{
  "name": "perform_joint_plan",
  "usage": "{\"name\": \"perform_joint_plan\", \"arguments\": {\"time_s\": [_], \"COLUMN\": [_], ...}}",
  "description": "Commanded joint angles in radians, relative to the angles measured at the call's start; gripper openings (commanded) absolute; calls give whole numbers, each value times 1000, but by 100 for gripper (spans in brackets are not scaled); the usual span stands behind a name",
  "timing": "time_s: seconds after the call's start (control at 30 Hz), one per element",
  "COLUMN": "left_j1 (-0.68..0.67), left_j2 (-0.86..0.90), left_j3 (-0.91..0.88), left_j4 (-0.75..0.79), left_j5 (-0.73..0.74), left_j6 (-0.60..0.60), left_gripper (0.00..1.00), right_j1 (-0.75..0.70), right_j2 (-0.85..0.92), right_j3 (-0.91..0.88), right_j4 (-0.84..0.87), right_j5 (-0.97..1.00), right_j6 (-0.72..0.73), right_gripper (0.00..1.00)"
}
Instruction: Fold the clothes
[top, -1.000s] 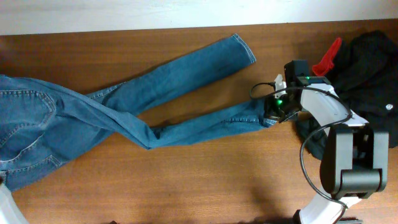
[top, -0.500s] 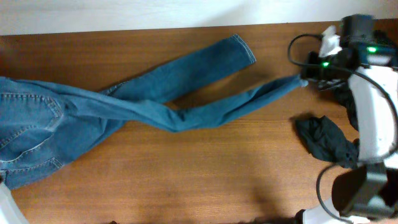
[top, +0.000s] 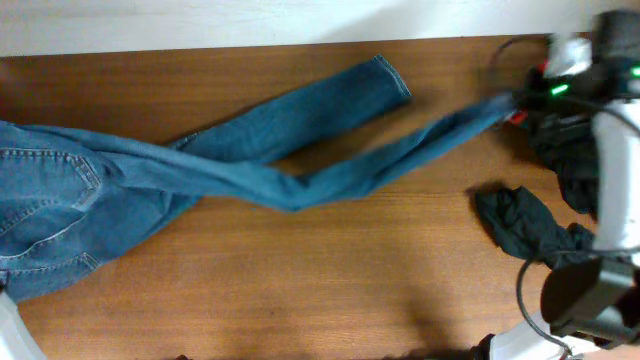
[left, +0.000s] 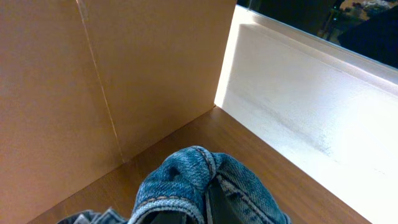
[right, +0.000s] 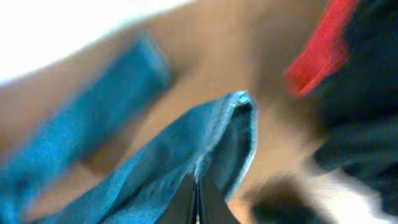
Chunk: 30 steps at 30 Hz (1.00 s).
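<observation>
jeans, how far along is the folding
Done: no fold yet; the jeans are held up over the table, one leg lying on it, legs crossed. In hand: the right hand is shut on one leg's cuff, the left hand on bunched denim. Left: straighten the legs, then every fold.

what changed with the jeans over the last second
The right tool, shut on a leg hem of the jeans, carried it farther right and away from the robot, pulling that leg straight. The other leg and the dark cloth stayed put.
</observation>
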<state>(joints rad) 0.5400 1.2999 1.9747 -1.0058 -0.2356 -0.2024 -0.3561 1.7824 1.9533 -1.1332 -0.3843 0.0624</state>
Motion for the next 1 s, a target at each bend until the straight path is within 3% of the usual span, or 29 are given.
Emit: {"name": "perform_joint_plan", "arguments": {"time_s": [0.0,0.1,0.23,0.3,0.4,0.53,0.6,0.8,0.97], "left_j1": [6,6,6,6,9,18,19,19,19], "left_j2": [-10,2,23,33,33,33,33,-28,-101], "left_j3": [37,37,37,37,37,37,37,37,37], "left_j4": [29,29,32,48,48,23,-10,-21,-9], "left_j5": [-50,-40,-19,51,56,-13,-64,-148,-124], "left_j6": [10,0,-21,11,19,27,28,14,17], "left_gripper": [0,0,0,0,0,0,0,0,0], "right_j1": [-198,-365,-431,-422,-381,-339,-306,-256,-200], "right_j2": [-71,-71,-66,-59,-57,-57,-57,-57,-57], "right_j3": [238,354,357,357,357,357,357,357,357], "right_j4": [-2,-48,-81,-49,-38,-69,-71,-51,-41], "right_j5": [-35,-90,-164,-309,-314,-177,-217,-154,-165], "right_j6": [111,157,200,108,112,131,44,87,20], "right_gripper": [4,4,4,4,4,4,4,4,4]}}
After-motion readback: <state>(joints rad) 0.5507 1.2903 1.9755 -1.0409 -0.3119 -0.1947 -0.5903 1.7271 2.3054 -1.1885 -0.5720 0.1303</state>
